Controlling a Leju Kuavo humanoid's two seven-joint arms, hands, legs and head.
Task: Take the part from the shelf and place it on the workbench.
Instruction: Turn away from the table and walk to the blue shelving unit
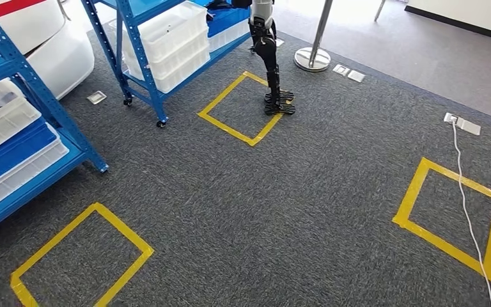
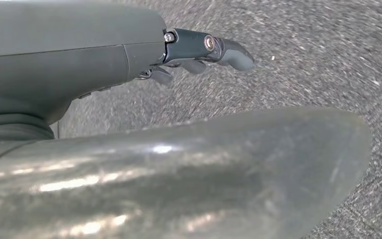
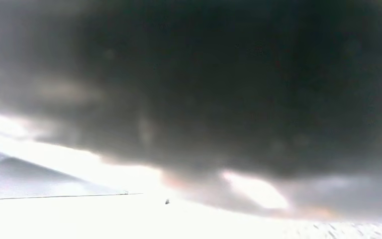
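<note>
In the left wrist view my left hand [image 2: 129, 74] hangs over grey carpet. Its dark fingers [image 2: 229, 52] are stretched out, its thick thumb [image 2: 189, 174] lies apart from them, and nothing is in it. A dark, blurred mass [image 3: 204, 84] sits right up against the right wrist camera over a bright washed-out ground; I cannot tell whether it is my right hand or something held. Two blue shelves stand in the head view, one at the left edge [image 1: 38, 96] and one at the back [image 1: 134, 45], both with white bins [image 1: 172, 32]. I cannot make out a part in them.
Another robot's dark legs [image 1: 272, 70] stand on a yellow tape square [image 1: 230, 125] by the back shelf. More tape squares lie at the front left [image 1: 128, 240] and at the right [image 1: 415, 192]. A white cable [image 1: 467, 198] crosses the right square. A metal stand base [image 1: 312, 59] is behind.
</note>
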